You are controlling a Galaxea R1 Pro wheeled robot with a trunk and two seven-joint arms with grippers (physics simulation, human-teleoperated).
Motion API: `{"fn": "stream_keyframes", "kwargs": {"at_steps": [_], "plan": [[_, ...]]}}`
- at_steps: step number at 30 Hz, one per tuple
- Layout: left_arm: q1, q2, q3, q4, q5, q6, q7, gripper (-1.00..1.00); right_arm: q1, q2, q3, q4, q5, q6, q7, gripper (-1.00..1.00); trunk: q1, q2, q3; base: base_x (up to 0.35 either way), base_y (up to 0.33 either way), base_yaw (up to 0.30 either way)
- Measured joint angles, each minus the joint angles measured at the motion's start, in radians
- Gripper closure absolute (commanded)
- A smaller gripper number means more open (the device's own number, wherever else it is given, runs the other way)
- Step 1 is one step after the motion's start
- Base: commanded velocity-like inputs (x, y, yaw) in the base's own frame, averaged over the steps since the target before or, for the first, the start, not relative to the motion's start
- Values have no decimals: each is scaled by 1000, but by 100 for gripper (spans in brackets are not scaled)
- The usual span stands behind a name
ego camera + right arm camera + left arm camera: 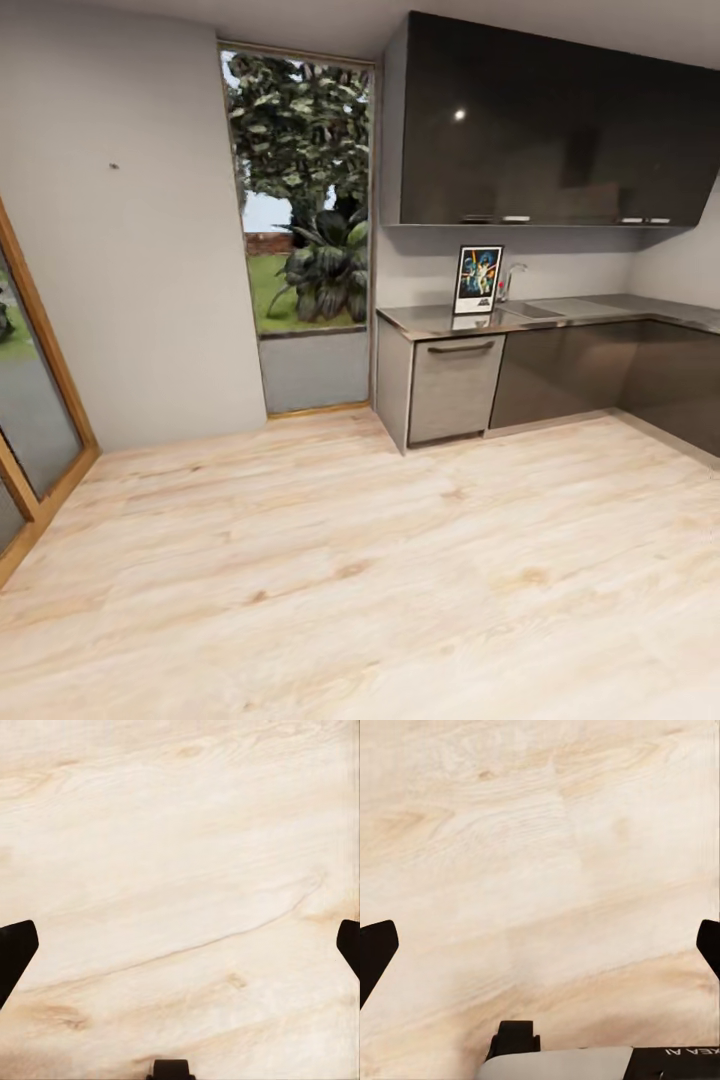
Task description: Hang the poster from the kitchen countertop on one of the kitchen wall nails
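The poster [478, 279] stands upright on the glossy grey kitchen countertop [580, 312], leaning at the back wall just left of the chrome tap [510, 280] and steel sink [530, 310]. A tiny dark wall nail [113, 166] shows as a speck on the light-grey wall at the left. My left gripper [540, 945] is open above bare wooden floor, its dark fingertips [375, 952] far apart. Over the same floor my right gripper [180, 945] is open too, with its fingertips [15, 952] at the frame's sides and nothing between them.
Pale wooden floor [360, 570] stretches between me and the dark cabinet fronts [560, 375]. Glossy black wall cupboards [550, 125] hang above the counter. A tall window [300, 230] with plants outside is between wall and kitchen; a wood-framed glass door [30, 420] is at far left.
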Motion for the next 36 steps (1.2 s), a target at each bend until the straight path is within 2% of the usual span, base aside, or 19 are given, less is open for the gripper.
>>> {"fn": "stream_keyframes", "kwargs": {"at_steps": [20, 36], "plan": [[0, 0, 0, 0, 0, 0, 1, -100, 0, 0, 5, 2, 1, 0, 0, -100, 0, 0, 6, 256, -248, -234], [0, 0, 0, 0, 0, 1, 1, -100, 0, 0, 5, 3, 1, 0, 0, -100, 0, 0, 6, 256, -247, -25]]}}
